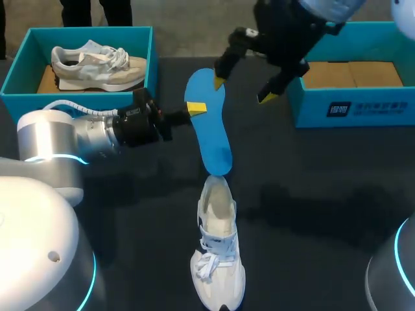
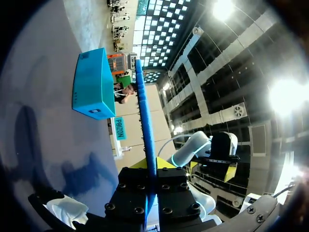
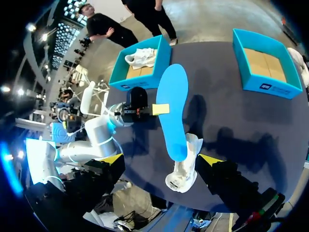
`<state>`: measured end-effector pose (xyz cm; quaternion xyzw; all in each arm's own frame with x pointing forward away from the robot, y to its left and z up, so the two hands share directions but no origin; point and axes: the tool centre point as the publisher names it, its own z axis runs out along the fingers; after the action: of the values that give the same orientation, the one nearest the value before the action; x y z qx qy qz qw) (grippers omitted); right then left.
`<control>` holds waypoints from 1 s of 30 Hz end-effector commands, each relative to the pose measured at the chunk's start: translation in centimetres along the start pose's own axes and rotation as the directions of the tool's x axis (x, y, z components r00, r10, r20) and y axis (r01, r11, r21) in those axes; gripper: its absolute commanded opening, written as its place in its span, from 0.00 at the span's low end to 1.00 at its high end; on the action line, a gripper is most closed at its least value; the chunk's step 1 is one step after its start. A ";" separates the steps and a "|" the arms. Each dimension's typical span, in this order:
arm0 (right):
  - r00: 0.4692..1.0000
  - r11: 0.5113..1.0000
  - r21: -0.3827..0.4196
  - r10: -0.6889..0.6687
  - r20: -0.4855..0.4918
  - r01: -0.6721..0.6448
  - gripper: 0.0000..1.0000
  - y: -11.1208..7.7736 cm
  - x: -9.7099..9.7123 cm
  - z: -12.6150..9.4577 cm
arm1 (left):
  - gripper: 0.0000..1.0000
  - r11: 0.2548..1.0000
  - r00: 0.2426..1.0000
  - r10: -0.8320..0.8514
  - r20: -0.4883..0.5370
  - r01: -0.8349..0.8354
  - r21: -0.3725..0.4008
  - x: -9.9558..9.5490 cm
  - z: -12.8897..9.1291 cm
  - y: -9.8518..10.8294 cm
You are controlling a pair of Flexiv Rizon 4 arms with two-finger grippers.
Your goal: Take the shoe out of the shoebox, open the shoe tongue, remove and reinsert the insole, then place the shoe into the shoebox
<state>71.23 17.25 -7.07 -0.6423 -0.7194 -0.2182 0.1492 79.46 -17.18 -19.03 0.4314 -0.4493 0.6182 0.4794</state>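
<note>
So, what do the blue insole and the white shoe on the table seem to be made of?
The insole looks like matte foam: thin, blue, without shine, holding its shape while the left gripper pinches one edge. The shoe seems to be white fabric or mesh, matte and soft-looking; its sole material I cannot tell.

Right-hand shoebox (image 1: 353, 110) runs past head view's edge.
</note>
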 end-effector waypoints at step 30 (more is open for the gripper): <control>0.555 1.000 0.008 -0.005 -0.832 0.022 1.00 0.4 -4.6 3.5 | 0.00 1.000 1.000 0.000 0.000 0.000 0.002 0.0 0.0 0.1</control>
<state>72.69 15.01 -11.62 -0.5216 -0.6379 -0.4152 0.3856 79.46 -17.18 -19.04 0.4315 -0.4492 0.6182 0.4794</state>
